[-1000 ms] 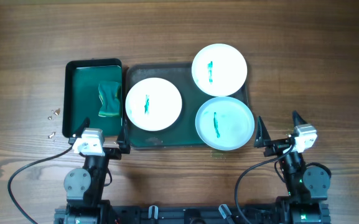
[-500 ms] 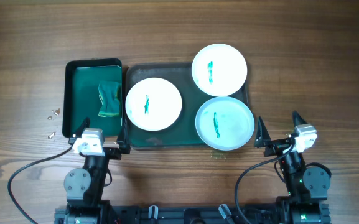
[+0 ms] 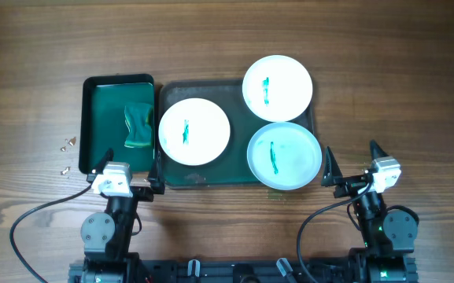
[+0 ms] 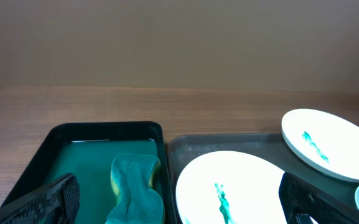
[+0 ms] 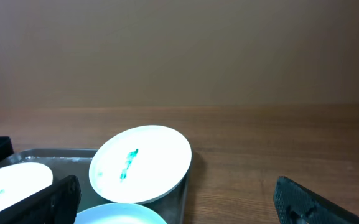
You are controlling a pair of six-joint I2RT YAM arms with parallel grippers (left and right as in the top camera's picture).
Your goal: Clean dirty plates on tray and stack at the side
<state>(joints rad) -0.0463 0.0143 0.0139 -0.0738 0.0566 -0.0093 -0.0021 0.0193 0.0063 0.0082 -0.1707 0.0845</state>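
Three plates lie on the dark green tray point(image 3: 211, 178), each with a green streak. A white plate point(image 3: 194, 131) lies at the tray's left, a second white plate point(image 3: 278, 87) overhangs its far right corner, and a pale bluish plate point(image 3: 285, 156) lies at its near right. My left gripper point(image 3: 129, 167) is open and empty at the near edge, by the sponge tray's near right corner. My right gripper point(image 3: 352, 163) is open and empty, just right of the bluish plate. In the left wrist view the left white plate point(image 4: 229, 186) lies ahead; in the right wrist view the far white plate point(image 5: 140, 163) does.
A smaller, deeper green sponge tray point(image 3: 101, 118) stands left of the big tray and holds a green and yellow sponge point(image 3: 138, 126), also in the left wrist view point(image 4: 134, 190). A few small bits point(image 3: 68, 143) lie on the wood at the left.
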